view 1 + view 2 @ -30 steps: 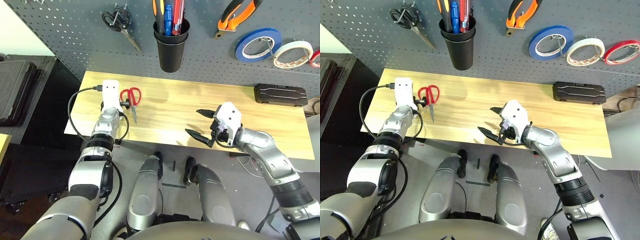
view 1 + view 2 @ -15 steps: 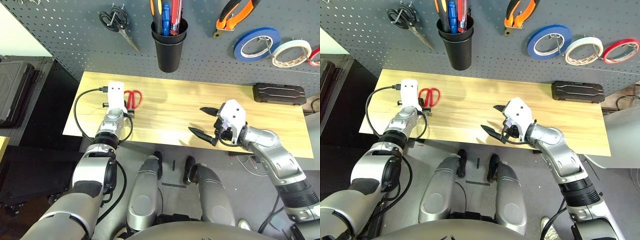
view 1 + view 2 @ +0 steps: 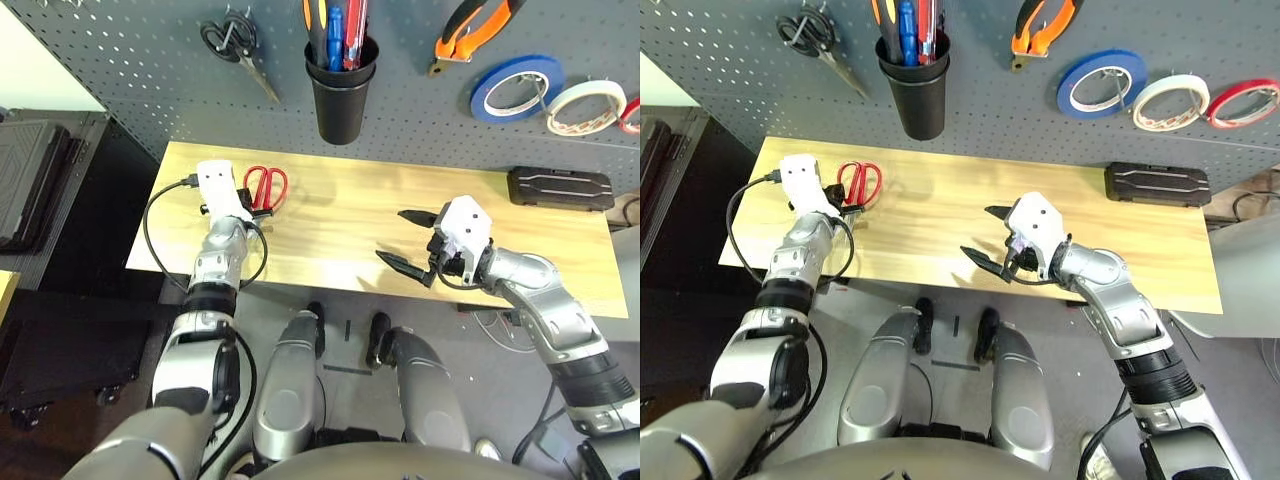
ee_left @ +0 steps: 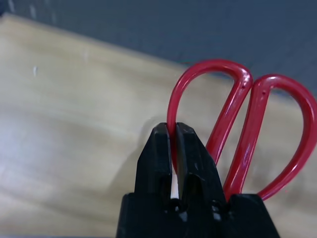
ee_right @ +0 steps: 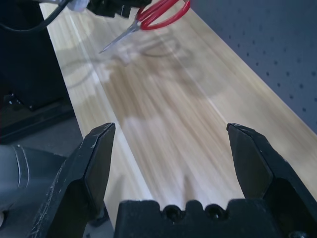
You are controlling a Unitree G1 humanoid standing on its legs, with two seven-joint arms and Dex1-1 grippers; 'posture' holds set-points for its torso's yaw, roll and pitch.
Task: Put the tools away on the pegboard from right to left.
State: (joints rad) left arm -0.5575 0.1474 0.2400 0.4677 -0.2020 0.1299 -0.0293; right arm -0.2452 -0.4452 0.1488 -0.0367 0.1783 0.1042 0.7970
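A: What are the jaws doing?

B: The left gripper (image 4: 172, 144) has its two black fingers pinched tight on one loop of the red-handled scissors (image 4: 247, 129). In the left wrist view the red handle ring runs down between the fingertips, and the second ring sits free just beside them. The right gripper (image 5: 173, 163) is spread wide, with nothing between its fingers.

A: Where are the scissors, then?

B: At the left end of the pale wooden tabletop (image 3: 340, 215), near its back edge. In the right wrist view their metal blades slant down toward the wood; I cannot tell whether the tips touch it.

A: And the right arm?

B: It hangs over the front part of the table, right of centre, well apart from the scissors.

A: What about the wall behind?

B: The dark grey perforated pegboard (image 3: 140, 60) carries, from the right, a red tape roll (image 3: 1243, 103), a white tape roll (image 3: 585, 107) and a blue tape roll (image 3: 516, 88). Left of those hang the orange-and-black-handled pliers (image 3: 470, 32). A black cup (image 3: 342, 95) holds several tool handles, among them a red one, though I cannot make out the slim screwdriver for certain. Black-handled scissors (image 3: 235, 45) hang furthest left.

A: Anything else on the table?

B: A flat black rectangular case (image 3: 560, 188) lies at the right end, near the back edge.
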